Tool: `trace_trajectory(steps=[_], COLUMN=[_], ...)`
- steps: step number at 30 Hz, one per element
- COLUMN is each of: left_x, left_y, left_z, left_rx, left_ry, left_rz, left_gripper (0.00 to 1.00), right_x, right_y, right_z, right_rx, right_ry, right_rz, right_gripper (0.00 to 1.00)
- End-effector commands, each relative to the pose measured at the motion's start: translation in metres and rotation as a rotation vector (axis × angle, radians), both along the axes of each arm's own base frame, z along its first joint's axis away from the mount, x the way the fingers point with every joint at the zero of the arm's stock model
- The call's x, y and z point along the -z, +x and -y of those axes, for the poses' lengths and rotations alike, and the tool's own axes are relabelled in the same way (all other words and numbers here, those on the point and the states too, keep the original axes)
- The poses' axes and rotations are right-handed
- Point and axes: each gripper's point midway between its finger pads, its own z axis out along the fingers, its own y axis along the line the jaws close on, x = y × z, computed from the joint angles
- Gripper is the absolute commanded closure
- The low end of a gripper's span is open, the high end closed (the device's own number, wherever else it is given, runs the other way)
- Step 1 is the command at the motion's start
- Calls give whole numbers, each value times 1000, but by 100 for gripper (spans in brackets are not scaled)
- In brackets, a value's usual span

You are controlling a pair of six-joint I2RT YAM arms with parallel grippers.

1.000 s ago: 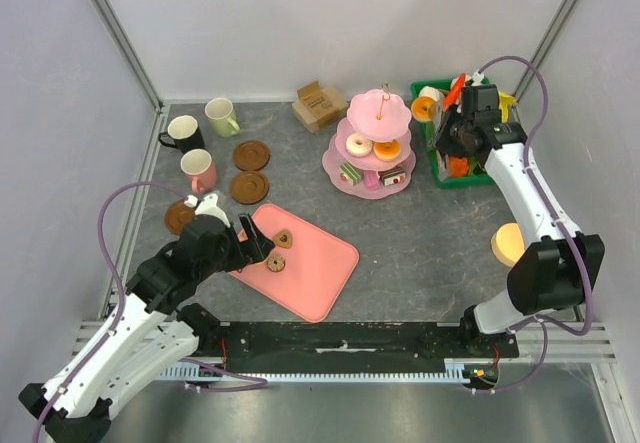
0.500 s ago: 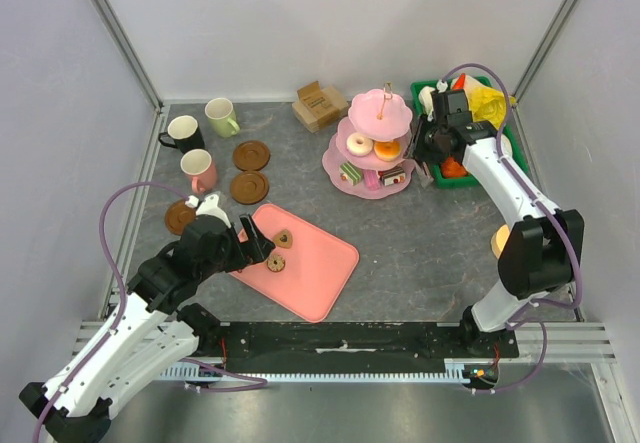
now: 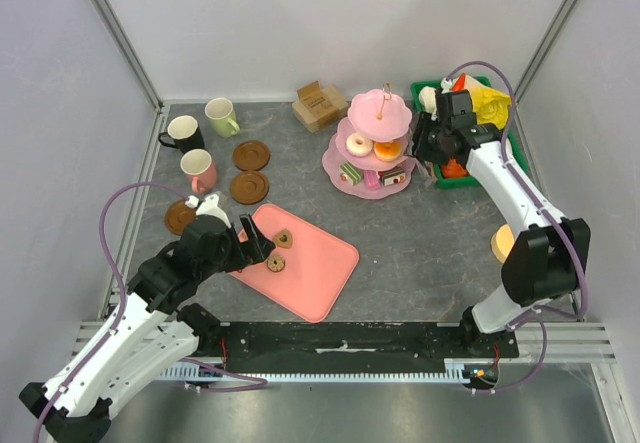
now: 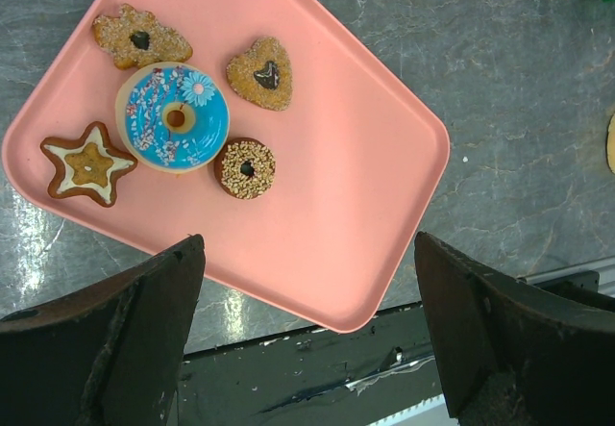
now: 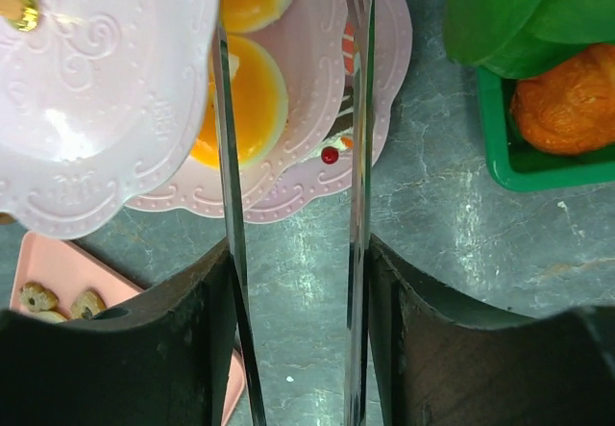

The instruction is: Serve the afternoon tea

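Pastries sit in two places. On the pink tiered stand (image 3: 383,113), with scalloped, embossed plates, a white donut (image 3: 357,144) and a glossy orange donut (image 3: 387,149) lie on the middle tier and cake slices (image 3: 350,172) on the bottom one. On the flat pink tray (image 4: 365,186) lie a blue iced donut (image 4: 173,118), a small sprinkled donut (image 4: 245,167), a star cookie (image 4: 88,163), a heart cookie (image 4: 260,72) and a flower cookie (image 4: 140,37). The black mug (image 3: 183,132), green mug (image 3: 222,116) and pink mug (image 3: 199,170) stand far left, near three round brown coasters (image 3: 252,154).

The right arm reaches far forward, bent at the elbow, its right claw (image 3: 427,149) pointing down at the stand's right edge, between stand and green basket (image 5: 538,171). It holds slim shiny tongs, whose arms stand apart with nothing pinched. The left arm stretches low toward the tray; the left claw (image 4: 307,243) hangs above it, spread wide and empty. The desk (image 3: 430,233) is mottled grey.
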Motion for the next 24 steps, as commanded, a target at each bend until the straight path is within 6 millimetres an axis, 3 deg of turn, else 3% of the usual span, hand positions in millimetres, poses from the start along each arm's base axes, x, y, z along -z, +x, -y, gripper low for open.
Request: trace_trajectory(steps=[1,4,9,13,16,20,24], left_x=[-8,-9,-10,-12,-15,-18,-21], left_y=[3,2,-1,-3,-4,-6,-7], left_z=[6,6,7,8,7,6,4], left_rx=[11,16,27,35,38,45,43], left_ry=[-30,-39,-48,-56,-57,-62,-59], left_rz=[26,29,31,30,35,51,55], left_gripper=[4,4,4,4,4,4,4], right_x=[-40,-46,-62,-92,-131,-175,-177], right_y=[-3,-8,-27,-46,-65,-104,-142], right_z=[13,23,61,75,44,-30,-100], right_rx=[52,95,276,314,133,-225,-472], right_ry=[-20,-44,-130,-140,-9,193,239], right_rz=[118,128,158,236,342,466,469], right_gripper=[41,41,42,42,42,42,41])
